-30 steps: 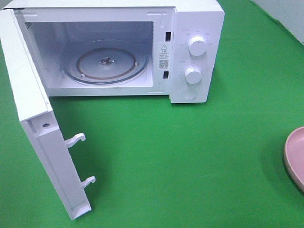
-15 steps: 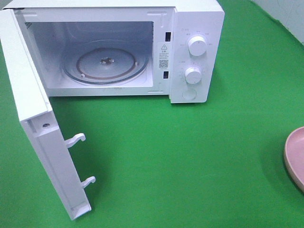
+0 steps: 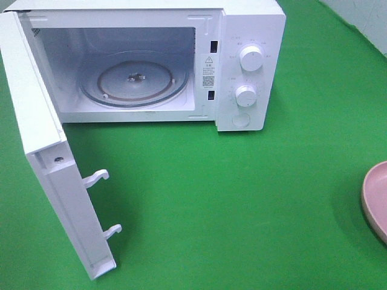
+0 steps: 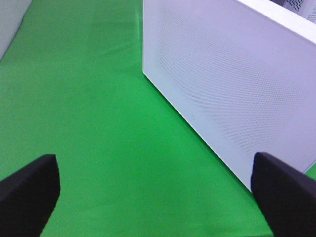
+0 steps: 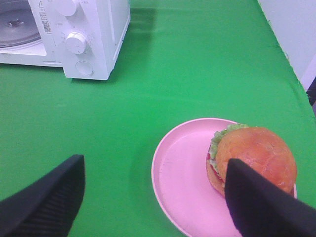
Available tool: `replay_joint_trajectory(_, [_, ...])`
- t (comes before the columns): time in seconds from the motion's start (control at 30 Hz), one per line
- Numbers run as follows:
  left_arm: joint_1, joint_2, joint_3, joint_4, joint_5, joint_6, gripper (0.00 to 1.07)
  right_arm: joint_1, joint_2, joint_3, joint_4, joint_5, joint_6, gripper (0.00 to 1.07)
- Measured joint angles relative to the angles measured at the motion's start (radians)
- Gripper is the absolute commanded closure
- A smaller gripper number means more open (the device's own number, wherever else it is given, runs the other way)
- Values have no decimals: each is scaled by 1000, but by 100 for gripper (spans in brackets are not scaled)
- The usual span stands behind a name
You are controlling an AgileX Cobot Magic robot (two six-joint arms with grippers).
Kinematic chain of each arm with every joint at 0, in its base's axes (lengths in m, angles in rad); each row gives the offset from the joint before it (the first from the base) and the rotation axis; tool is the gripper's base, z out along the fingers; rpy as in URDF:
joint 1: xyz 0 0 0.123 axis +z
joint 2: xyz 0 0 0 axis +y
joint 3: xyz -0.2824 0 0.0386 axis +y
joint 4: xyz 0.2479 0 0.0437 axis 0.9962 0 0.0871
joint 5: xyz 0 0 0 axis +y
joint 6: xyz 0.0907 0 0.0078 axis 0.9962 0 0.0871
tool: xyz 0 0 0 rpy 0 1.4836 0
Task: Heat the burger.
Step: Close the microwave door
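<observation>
The burger (image 5: 254, 157), golden-brown bun over green lettuce and red tomato, sits on a round pink plate (image 5: 185, 180) on the green cloth; only the plate's rim (image 3: 375, 196) shows in the exterior high view. My right gripper (image 5: 153, 207) is open above the plate, one finger overlapping the burger's near side. The white microwave (image 3: 242, 66) stands at the back with its door (image 3: 54, 175) swung wide open and its glass turntable (image 3: 133, 81) bare. My left gripper (image 4: 158, 192) is open over the cloth beside the door's outer face (image 4: 227, 84). Neither gripper shows in the exterior high view.
Green cloth (image 3: 230, 199) covers the table. The open door reaches forward on the left. The microwave's two knobs (image 3: 251, 58) face front; its control panel also shows in the right wrist view (image 5: 79, 42). A pale wall lies past the far right edge.
</observation>
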Motion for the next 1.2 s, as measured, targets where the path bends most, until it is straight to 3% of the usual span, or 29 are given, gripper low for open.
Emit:
replay_joint_trajectory(0.47, [0, 21, 0, 0, -1, -7, 9, 0, 0, 0, 0, 0, 0, 33])
replay_joint_trajectory(0.7, [0, 111, -36, -9, -134, -48, 24, 0, 0, 0, 0, 0, 0, 33])
replay_joint_trajectory(0.73, [0, 129, -36, -9, -152, -49, 34, 0, 0, 0, 0, 0, 0, 33])
replay_joint_trajectory(0.77, [0, 129, -36, -9, -152, -49, 34, 0, 0, 0, 0, 0, 0, 33])
replay_joint_trajectory(0.8, [0, 159, -36, -9, -185, -49, 44, 0, 0, 0, 0, 0, 0, 33])
replay_joint_trajectory(0.83, [0, 159, -36, -9, -185, -49, 44, 0, 0, 0, 0, 0, 0, 33])
replay_joint_trajectory(0.87, [0, 199, -36, -11, -217, -49, 56, 0, 0, 0, 0, 0, 0, 33])
replay_joint_trajectory(0.9, [0, 199, -36, -11, -217, -49, 56, 0, 0, 0, 0, 0, 0, 33])
replay_joint_trajectory(0.97, [0, 276, -36, -27, -266, -50, 82, 0, 0, 0, 0, 0, 0, 33])
replay_joint_trajectory(1.0, [0, 276, -36, -27, -266, -50, 82, 0, 0, 0, 0, 0, 0, 33])
replay_joint_trajectory(1.03, [0, 308, -36, -28, -292, -52, 97, 0, 0, 0, 0, 0, 0, 33])
replay_joint_trajectory(1.07, [0, 308, -36, -28, -292, -52, 97, 0, 0, 0, 0, 0, 0, 33])
replay_joint_trajectory(1.1, [0, 321, -36, -28, -312, -52, 105, 0, 0, 0, 0, 0, 0, 33])
replay_joint_trajectory(1.2, [0, 357, -33, -28, -373, -53, 107, 0, 0, 0, 0, 0, 0, 33])
